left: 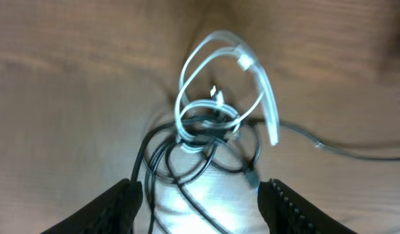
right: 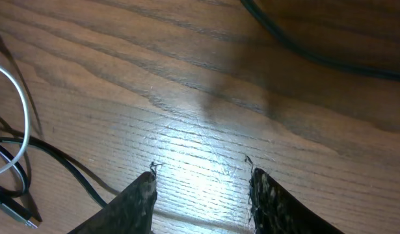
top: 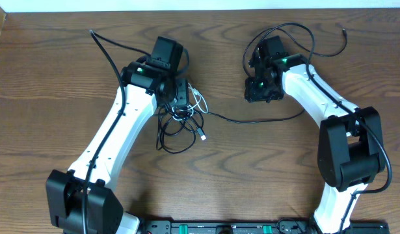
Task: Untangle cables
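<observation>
Knot trouble ahead of the left claw

The table [top: 50, 84] gives plenty of bare wood on every side, so the danger is not crowding. It is what a careless closing would catch.

The left claw [left: 200, 188] stands wide and holds nothing. The cables [top: 180, 122] lie heaped just ahead of its tips, and their nearest loops lie well below the two fingers. Closing down among them would likely clamp several strands at once. Lifting would then haul the whole heap up and cinch the middle tighter instead of freeing anything.

The right claw [right: 200, 182] is also parted, with only wood between its fingers. The tangle is off to its left, and nothing pins it down. Any pull from the other side would probably drag the bundle across the wood rather than draw a strand out.

The black cord [left: 145, 142] makes most of the loops nearest the left claw, and one long run leads away to that claw's right. Tugging that run could draw the loops into a real knot.

The white cord [left: 268, 97] arches up beyond the black loops, farther from the fingers, and threads through the black coil at its base. It looks springy and may flick out of a shallow pinch.

A small plug [left: 251, 177] well below the left claw's right finger could snag on a loop as it passes.
</observation>
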You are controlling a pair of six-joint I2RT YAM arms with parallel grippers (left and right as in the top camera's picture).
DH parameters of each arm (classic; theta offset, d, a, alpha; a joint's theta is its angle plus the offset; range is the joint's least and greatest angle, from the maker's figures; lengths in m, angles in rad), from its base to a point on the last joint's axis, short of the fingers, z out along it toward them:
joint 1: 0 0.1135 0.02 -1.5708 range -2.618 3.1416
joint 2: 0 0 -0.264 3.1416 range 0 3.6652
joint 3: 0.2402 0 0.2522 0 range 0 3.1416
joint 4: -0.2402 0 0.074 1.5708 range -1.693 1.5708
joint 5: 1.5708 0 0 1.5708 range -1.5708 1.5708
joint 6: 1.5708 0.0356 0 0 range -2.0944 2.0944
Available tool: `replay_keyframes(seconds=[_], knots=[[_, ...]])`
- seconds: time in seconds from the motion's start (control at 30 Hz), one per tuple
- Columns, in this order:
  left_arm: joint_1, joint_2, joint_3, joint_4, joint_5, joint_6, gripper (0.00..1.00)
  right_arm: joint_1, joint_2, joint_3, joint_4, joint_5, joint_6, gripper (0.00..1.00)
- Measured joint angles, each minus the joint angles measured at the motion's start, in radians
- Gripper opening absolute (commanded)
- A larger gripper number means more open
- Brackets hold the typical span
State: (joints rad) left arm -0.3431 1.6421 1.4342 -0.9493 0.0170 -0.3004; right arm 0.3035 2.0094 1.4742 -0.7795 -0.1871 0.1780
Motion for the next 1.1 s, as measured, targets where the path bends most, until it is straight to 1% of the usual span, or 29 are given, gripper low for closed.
replay_keyframes(seconds=[0.1,0.2,0.23,0.27,0.37,0.4,0.43,0.53,0.67,0.77,0.87,0.9,1.03,1.07,1.1], knots=[[0.001,0.000,-0.064,-0.040,0.018,-0.018,0.51,0.000,0.000,0.000,0.000,0.000,0.000,0.45],[0.011,0.002,-0.070,-0.054,0.037,-0.031,0.38,0.000,0.000,0.000,0.000,0.000,0.000,0.47],[0.020,0.002,-0.070,-0.058,0.038,-0.040,0.32,0.000,0.000,0.000,0.000,0.000,0.001,0.47],[0.030,0.002,-0.070,-0.056,0.039,-0.051,0.30,0.000,0.000,0.000,0.000,0.000,0.001,0.47],[0.045,0.002,-0.104,0.038,0.042,-0.119,0.30,0.000,0.000,0.000,0.000,0.000,0.001,0.47],[0.046,0.002,-0.120,0.084,0.044,-0.140,0.29,0.000,0.000,0.000,0.000,0.000,0.001,0.47],[0.046,0.002,-0.137,0.121,0.047,-0.159,0.25,0.000,0.000,0.000,0.000,0.000,0.001,0.48],[0.046,0.002,-0.164,0.148,0.055,-0.221,0.22,0.000,0.000,0.000,-0.002,0.000,0.001,0.48],[0.046,0.002,-0.204,0.165,0.056,-0.242,0.21,0.000,0.000,0.000,-0.001,0.000,0.001,0.49],[0.046,0.003,-0.311,0.244,0.048,-0.250,0.20,0.002,0.000,0.000,0.000,-0.031,0.001,0.49],[0.047,0.007,-0.375,0.308,-0.008,-0.250,0.19,0.011,0.000,0.000,0.000,-0.049,0.001,0.50],[0.048,0.008,-0.387,0.324,-0.028,-0.251,0.14,0.012,0.000,0.000,0.000,-0.052,0.001,0.50],[0.049,0.054,-0.388,0.362,-0.058,-0.258,0.16,0.013,0.000,0.000,0.002,-0.053,0.001,0.50],[0.049,0.073,-0.388,0.377,-0.062,-0.261,0.30,0.014,0.000,0.000,0.003,-0.053,0.001,0.50],[0.049,0.103,-0.388,0.409,-0.071,-0.265,0.35,0.021,0.000,0.000,0.005,-0.053,0.001,0.51]])
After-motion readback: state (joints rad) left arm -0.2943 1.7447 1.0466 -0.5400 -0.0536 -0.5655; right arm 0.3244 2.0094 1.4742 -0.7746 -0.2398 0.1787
